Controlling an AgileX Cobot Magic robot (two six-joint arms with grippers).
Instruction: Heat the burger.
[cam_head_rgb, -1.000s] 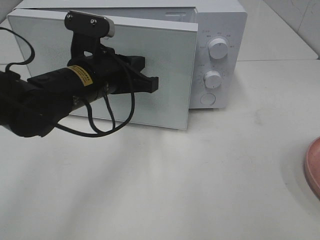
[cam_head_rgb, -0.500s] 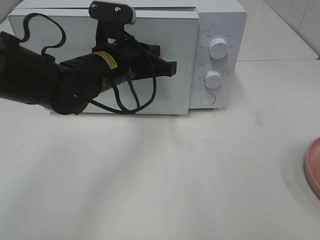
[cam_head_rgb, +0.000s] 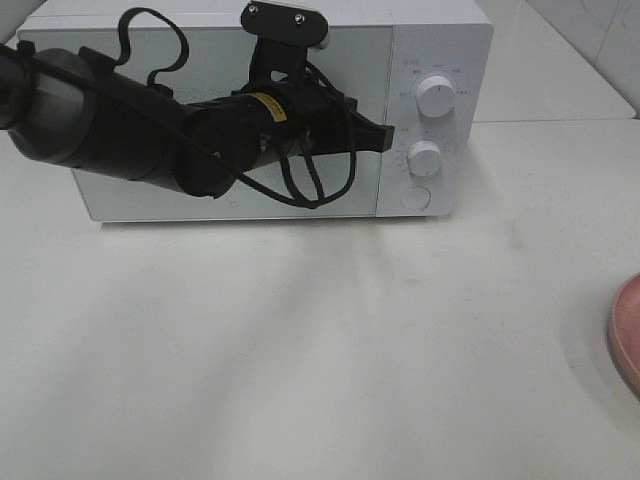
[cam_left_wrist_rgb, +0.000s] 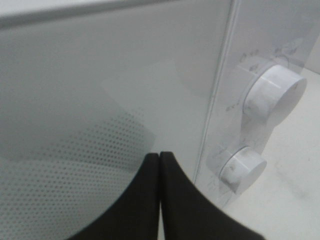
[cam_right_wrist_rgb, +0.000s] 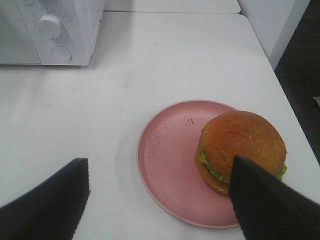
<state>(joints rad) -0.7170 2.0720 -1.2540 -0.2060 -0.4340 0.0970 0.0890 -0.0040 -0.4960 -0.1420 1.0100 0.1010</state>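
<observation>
White table (cam_right_wrist_rgb: 150, 60) — burger (cam_right_wrist_rgb: 242, 150) on pink plate (cam_right_wrist_rgb: 165, 160), between spread right end effector (cam_right_wrist_rgb: 160, 195) fingers.

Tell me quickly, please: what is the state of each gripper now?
Left gripper: closed, holding nothing, tips at the microwave door.
Right gripper: open, holding nothing, above the burger on the pink plate.

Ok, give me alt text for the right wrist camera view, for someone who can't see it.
A burger sits on one side of a pink plate on a white table, with the open right end effector hovering above it. A corner of the white microwave shows at the far edge.
</observation>
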